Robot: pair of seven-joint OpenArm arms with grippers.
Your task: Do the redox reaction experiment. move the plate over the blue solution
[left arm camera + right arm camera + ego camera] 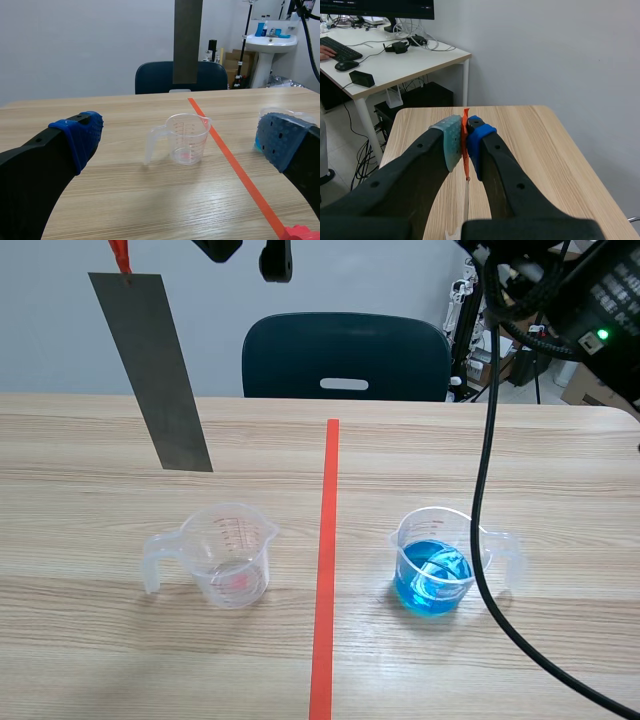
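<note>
Plate [150,370]: hangs tilted in the air from an orange string [120,254], on the clear cup's [230,555] side of the tape line, well apart from the blue cup.
Right gripper [465,142]: pinched tight on the string.
Left gripper [181,136]: jaws wide, holding nothing.
Blue cup [433,570]: on the table [90,660], right of the line.

Scene: high, facing table [100,660]; left wrist: low, shares plate [150,370]; right wrist: raised.

Wooden table [100,660]: clear cup [232,555], blue-solution cup [435,575] (tape [322,590] between).
</note>
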